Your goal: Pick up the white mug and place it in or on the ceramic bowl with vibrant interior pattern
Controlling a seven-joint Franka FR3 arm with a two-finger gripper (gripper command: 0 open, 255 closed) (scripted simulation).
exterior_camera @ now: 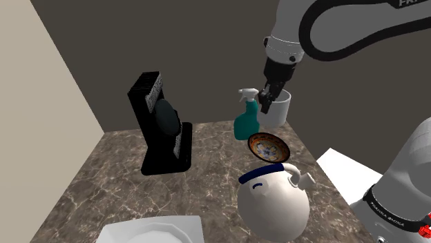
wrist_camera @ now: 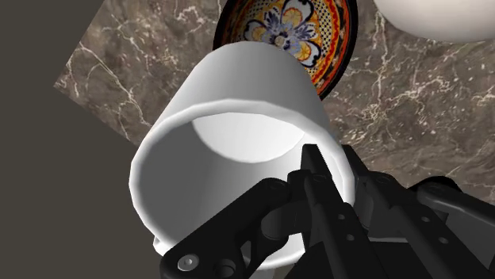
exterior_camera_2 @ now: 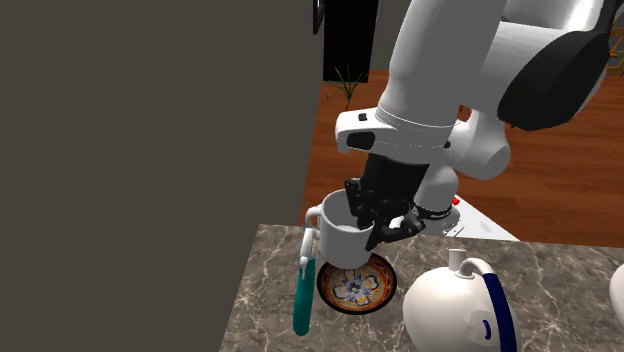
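Aloft, fingers [exterior_camera: 268,90] tight on the rim of the white mug [exterior_camera: 277,111], above the patterned bowl [exterior_camera: 266,147]

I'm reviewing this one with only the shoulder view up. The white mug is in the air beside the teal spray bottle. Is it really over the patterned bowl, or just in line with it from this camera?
Observer: In the second exterior view the mug hangs above the bowl, with a gap between them.
Operator: How is it gripped?
Observer: The wrist view shows the claw clamped on the mug's wall, one finger inside the rim.
Operator: Is anything lying in the bowl?
Observer: In the wrist view, the part of it that shows holds nothing, only a blue, yellow and orange flower pattern. The rest is hidden behind the mug.
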